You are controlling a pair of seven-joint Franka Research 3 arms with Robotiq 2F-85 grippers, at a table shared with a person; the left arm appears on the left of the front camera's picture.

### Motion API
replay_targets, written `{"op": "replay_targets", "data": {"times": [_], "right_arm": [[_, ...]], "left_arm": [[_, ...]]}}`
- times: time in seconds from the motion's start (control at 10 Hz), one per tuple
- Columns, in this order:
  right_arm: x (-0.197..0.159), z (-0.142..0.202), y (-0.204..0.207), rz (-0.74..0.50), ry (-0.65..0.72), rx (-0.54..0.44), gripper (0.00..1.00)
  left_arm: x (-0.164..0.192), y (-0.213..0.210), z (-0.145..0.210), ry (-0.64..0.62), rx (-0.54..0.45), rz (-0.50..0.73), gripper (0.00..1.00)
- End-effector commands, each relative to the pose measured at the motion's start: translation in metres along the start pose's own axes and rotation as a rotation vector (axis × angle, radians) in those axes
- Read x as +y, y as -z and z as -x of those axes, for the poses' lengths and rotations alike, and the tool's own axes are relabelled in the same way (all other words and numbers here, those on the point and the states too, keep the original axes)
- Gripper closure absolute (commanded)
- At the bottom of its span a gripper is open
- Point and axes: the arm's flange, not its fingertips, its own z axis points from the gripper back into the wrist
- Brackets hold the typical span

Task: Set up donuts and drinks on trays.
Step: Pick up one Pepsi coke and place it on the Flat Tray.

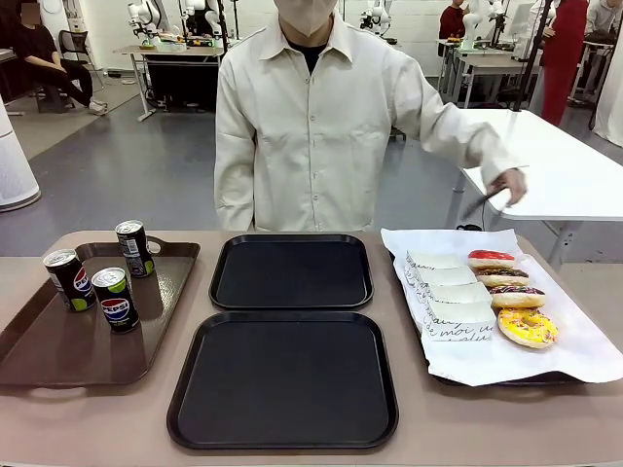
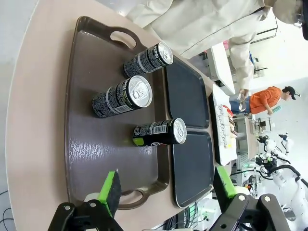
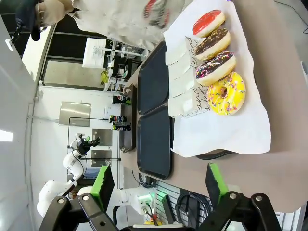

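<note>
Three slim black Pepsi cans stand upright on the long brown plastic tray at the left. At the right, four donuts, one red-iced, two chocolate and one yellow with sprinkles, lie in a row on the white paper-lined tray, just beside a row of small white paper boxes. Between them the two black square plastic trays, one near and one far, hold nothing yet. The left gripper hangs short of the brown tray's near end, jaws apart and empty. The right gripper, likewise spread and empty, hovers off the near side of the donuts. The cans look rigid but smooth and easily toppled, so a grasp across the body at mid-height seems best. The donuts are likely soft, with icing that smears, so they want a light pinch across their plain sides.
</note>
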Motion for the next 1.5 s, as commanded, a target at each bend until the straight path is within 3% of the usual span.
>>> {"op": "replay_targets", "data": {"times": [0.0,0.5,0.8,1.1,1.4], "right_arm": [[-0.003,0.001,0.0,-0.02,-0.008,0.001,0.0],[-0.003,0.001,0.0,-0.02,-0.008,0.001,0.0],[-0.003,0.001,0.0,-0.02,-0.008,0.001,0.0],[-0.003,0.001,0.0,-0.02,-0.008,0.001,0.0],[-0.003,0.001,0.0,-0.02,-0.008,0.001,0.0]], "left_arm": [[0.001,0.001,0.0,-0.004,-0.015,0.019,0.0],[-0.001,0.0,0.0,-0.002,-0.004,0.003,0.0],[-0.061,0.019,-0.03,0.066,0.19,-0.09,0.0],[-0.135,0.056,-0.051,0.142,0.334,-0.353,0.0],[-0.18,0.13,-0.037,0.223,0.382,-0.587,0.0]]}}
